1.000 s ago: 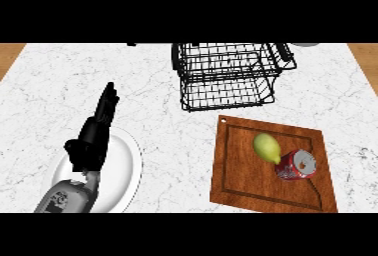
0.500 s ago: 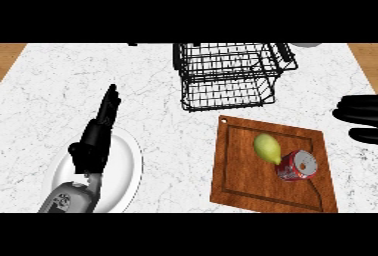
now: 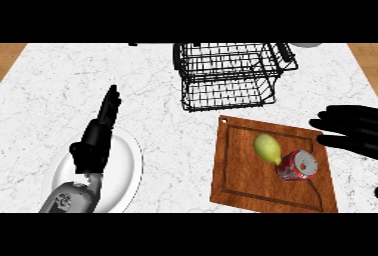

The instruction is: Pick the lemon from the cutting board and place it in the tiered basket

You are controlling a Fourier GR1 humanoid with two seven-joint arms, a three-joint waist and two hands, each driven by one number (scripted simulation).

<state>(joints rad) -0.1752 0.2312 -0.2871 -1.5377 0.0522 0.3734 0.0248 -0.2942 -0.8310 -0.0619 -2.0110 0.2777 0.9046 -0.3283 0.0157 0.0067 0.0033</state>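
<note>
Moved: my right hand (image 3: 353,131) further in, open, empty, beside the cutting board (image 3: 244,175).
Lemon (image 3: 268,148): on board, touching can (image 3: 298,165).
Left hand (image 3: 100,131): open, over plate (image 3: 125,170).

Lemon (image 3: 268,148) on cutting board (image 3: 244,175), tiered basket (image 3: 232,75) behind.

Bright, even light; faint shadows

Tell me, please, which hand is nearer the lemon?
Right. The right hand hovers just right of the lemon; the left hand rests over the plate, far left.
</note>
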